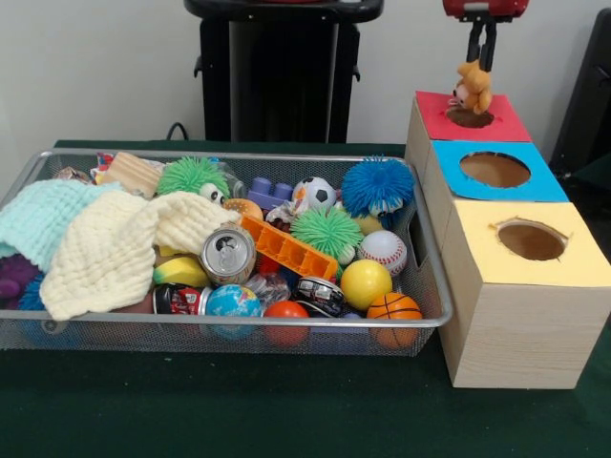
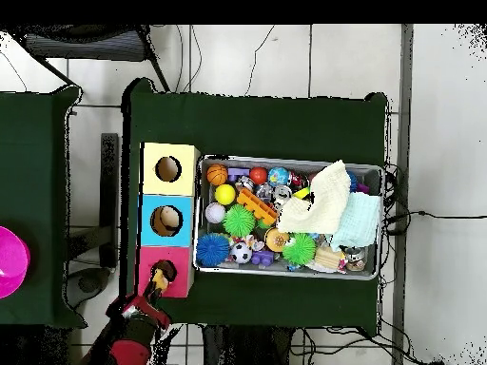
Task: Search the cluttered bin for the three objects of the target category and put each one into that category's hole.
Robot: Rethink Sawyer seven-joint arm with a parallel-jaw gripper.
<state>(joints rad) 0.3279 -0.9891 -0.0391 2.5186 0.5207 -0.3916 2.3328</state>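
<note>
Above the desk's (image 1: 286,420) far right corner, as we see it from the front, the claw (image 1: 481,65) is closed on a tan plush toy (image 1: 473,86) hanging right over the hole (image 1: 470,117) in the red top. We count three boxes in one row; the bin (image 1: 431,286) lies just beside them. Bare green cloth runs along the near edge.

Arm (image 1: 484,8) cut off at top edge.
</note>
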